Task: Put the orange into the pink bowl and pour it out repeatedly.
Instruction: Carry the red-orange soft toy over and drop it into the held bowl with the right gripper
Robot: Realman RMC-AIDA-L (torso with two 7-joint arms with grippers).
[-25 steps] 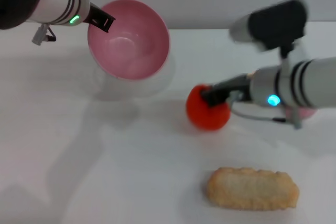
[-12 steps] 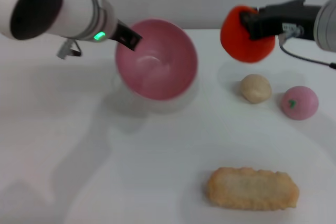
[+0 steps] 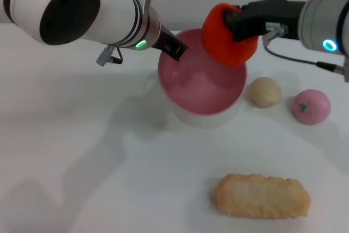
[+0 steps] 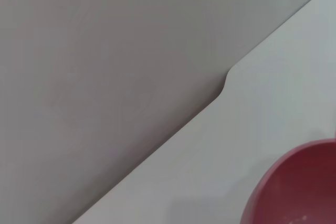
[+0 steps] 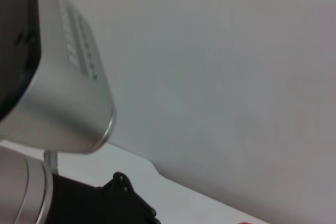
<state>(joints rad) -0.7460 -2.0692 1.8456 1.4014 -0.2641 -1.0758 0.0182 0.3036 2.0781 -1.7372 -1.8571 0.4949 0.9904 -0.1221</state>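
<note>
In the head view my left gripper (image 3: 175,49) is shut on the rim of the pink bowl (image 3: 196,88), holding it tilted above the table near the middle, its opening turned toward the camera and to the right. My right gripper (image 3: 232,24) is shut on the orange (image 3: 224,45) and holds it over the bowl's far right rim. The orange hides part of that rim. A curved piece of the pink bowl (image 4: 299,187) also shows in the left wrist view. The right wrist view shows mostly arm housing and wall.
On the table right of the bowl lie a beige round lump (image 3: 265,91) and a pink ball with a green mark (image 3: 311,106). A long biscuit-like piece (image 3: 262,196) lies near the front. The white table's back edge (image 4: 226,85) meets a grey wall.
The right gripper lifted the orange off the table almost straight up. The left gripper carried the bowl rightward toward the middle.
</note>
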